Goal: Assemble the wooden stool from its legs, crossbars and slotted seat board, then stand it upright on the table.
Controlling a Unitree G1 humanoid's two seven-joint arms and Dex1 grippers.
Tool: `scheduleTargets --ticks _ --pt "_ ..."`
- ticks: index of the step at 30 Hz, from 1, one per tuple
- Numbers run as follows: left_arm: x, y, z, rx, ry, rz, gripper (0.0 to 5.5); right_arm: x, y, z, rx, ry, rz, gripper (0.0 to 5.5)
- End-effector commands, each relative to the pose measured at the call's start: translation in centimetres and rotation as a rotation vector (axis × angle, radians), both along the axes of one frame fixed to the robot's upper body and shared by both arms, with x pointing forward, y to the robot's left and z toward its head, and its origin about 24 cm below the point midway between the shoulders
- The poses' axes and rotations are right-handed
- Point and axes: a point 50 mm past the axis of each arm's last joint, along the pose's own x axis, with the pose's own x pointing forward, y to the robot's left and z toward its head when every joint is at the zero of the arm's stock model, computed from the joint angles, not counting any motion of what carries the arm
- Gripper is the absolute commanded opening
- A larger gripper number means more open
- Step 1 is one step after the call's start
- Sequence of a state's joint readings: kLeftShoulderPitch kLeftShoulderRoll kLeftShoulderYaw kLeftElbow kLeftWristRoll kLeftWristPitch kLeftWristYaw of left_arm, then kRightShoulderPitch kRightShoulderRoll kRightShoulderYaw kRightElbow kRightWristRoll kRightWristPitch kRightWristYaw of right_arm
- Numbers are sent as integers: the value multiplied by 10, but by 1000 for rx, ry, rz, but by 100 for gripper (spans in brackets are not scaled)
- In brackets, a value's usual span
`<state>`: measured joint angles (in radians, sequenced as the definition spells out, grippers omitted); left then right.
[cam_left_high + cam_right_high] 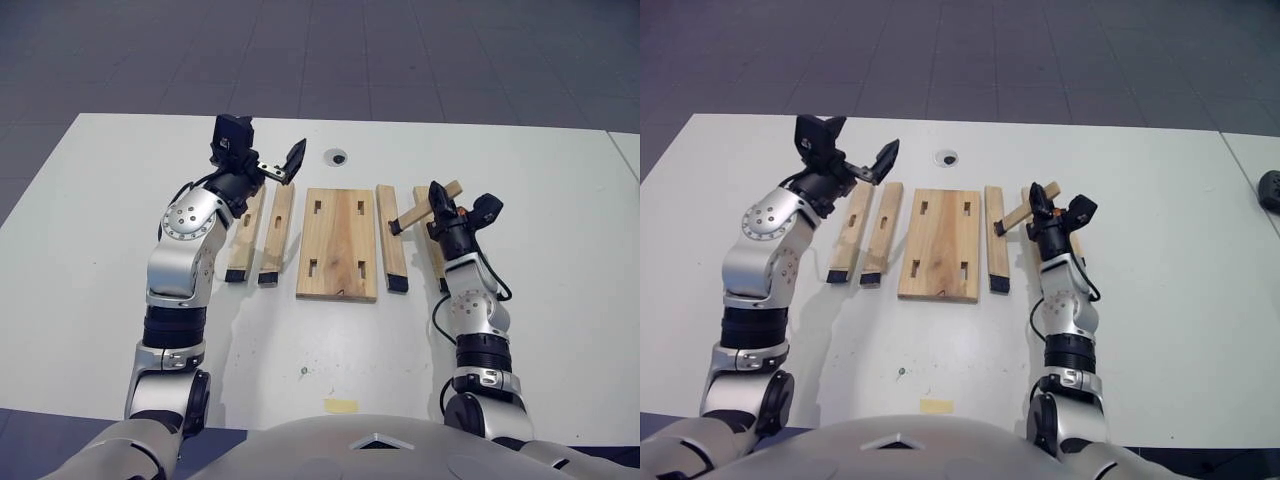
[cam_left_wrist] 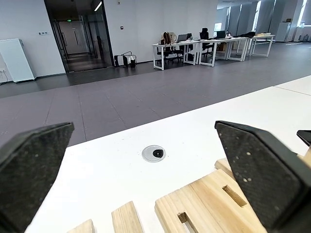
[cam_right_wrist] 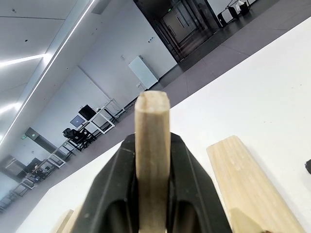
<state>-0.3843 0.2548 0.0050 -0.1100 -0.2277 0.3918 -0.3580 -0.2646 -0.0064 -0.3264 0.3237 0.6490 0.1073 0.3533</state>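
The slotted seat board [image 1: 338, 243] lies flat at the table's middle. Two legs [image 1: 243, 235] [image 1: 276, 232] lie side by side to its left. A third leg [image 1: 392, 238] lies to its right, and a fourth leg [image 1: 437, 255] is partly hidden under my right arm. My right gripper [image 1: 447, 213] is shut on a slim crossbar [image 1: 420, 210], held slanted just above the two right legs; the crossbar [image 3: 153, 141] stands out between the fingers. My left gripper [image 1: 265, 150] hangs open and empty above the far ends of the left legs, its pads [image 2: 262, 170] wide apart.
A round cable grommet [image 1: 336, 156] sits in the table beyond the board. A strip of yellow tape [image 1: 340, 406] lies near the front edge. A dark object [image 1: 1270, 190] rests on the neighbouring table at the right. Bare table surface surrounds the parts.
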Motion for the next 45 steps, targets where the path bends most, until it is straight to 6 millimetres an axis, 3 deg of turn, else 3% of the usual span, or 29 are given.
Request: scheduleTargets --ticks 1,13,19,23,27,31,37,41,45 --pt "0 1 -5 36 6 -2 540 4 7 -8 -86 68 14 42" --pt "-2 -5 -12 86 1 -24 540 1 22 -15 -598 167 90 42" --pt "-5 -6 -16 105 0 -23 540 -8 27 -6 -602 129 56 42" --pt "-6 -6 -18 114 -1 -22 540 -8 19 10 -521 29 -22 42" --pt "-8 -5 -19 117 -2 -11 540 -8 11 14 -515 24 -35 42" --pt "-13 -9 -23 123 -1 -12 540 -13 5 8 -499 71 -39 42" --pt "-16 -8 -25 146 -11 -4 540 -26 2 -18 -428 229 -33 42" --pt "-16 7 -23 165 -21 43 540 -28 7 -27 -466 176 -4 42" --pt "-13 15 -19 178 -29 61 540 -27 8 -22 -473 86 -43 42"
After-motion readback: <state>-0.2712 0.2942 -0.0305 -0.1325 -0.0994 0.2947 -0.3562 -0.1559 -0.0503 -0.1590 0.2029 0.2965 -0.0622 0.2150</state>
